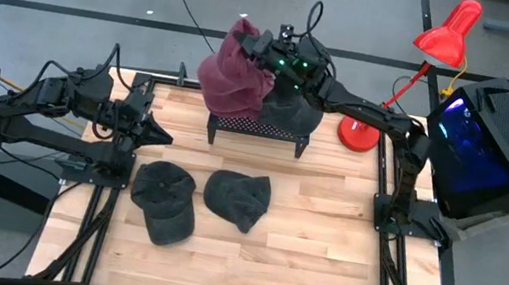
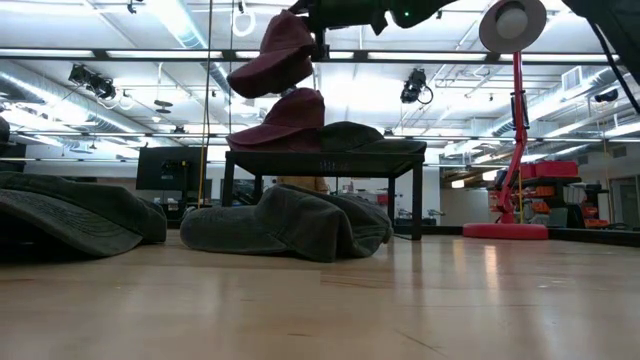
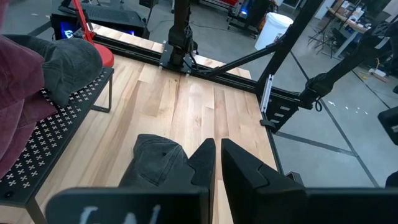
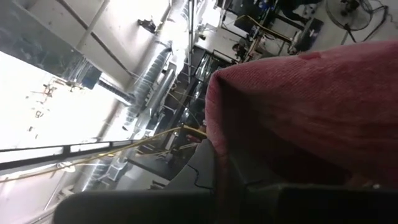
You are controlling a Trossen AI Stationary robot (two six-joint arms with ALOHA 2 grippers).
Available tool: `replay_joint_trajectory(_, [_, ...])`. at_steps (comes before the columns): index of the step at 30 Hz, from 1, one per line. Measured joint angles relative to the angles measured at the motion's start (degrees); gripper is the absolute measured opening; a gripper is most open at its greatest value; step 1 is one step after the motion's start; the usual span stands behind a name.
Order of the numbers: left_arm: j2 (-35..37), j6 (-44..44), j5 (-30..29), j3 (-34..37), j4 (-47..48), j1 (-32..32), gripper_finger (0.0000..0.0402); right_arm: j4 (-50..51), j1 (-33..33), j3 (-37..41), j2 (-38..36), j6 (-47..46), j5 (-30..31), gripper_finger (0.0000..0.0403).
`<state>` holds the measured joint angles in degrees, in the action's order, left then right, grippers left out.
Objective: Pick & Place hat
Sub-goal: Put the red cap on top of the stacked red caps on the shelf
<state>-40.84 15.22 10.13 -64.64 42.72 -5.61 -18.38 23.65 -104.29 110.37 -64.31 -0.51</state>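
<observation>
My right gripper (image 1: 266, 49) is shut on a maroon hat (image 2: 272, 58) and holds it in the air over the left end of the black mesh stand (image 1: 257, 128). A second maroon hat (image 2: 285, 118) and a dark grey hat (image 1: 294, 116) lie on the stand's top. Two more dark grey hats (image 1: 165, 202) (image 1: 238, 199) lie flat on the wooden table in front of the stand. My left gripper (image 1: 159, 135) waits shut at the table's left, above the boards, with nothing in it. My right gripper pinches the maroon hat's upper right edge (image 2: 304, 24) between its two fingers; the wrist view shows the maroon cloth (image 4: 219, 149) running in between them. The fingers come roughly level from the table's right. The hat hangs below and left of them, clear of the hat underneath.
A red desk lamp (image 1: 429, 57) stands right of the stand, its base (image 1: 362, 135) at the table's far right. A lit computer case (image 1: 491, 148) sits beyond the right edge. Bare boards lie along the near half of the table (image 1: 296, 270).
</observation>
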Motion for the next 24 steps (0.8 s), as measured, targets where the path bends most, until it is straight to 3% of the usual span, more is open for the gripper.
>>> replay_joint_trajectory(24, [0.0, -0.9, 0.0, 0.0, 0.0, 0.0, 0.0030, 3.5, 0.8, 0.0, 1.9, -4.2, -4.0, 0.0004])
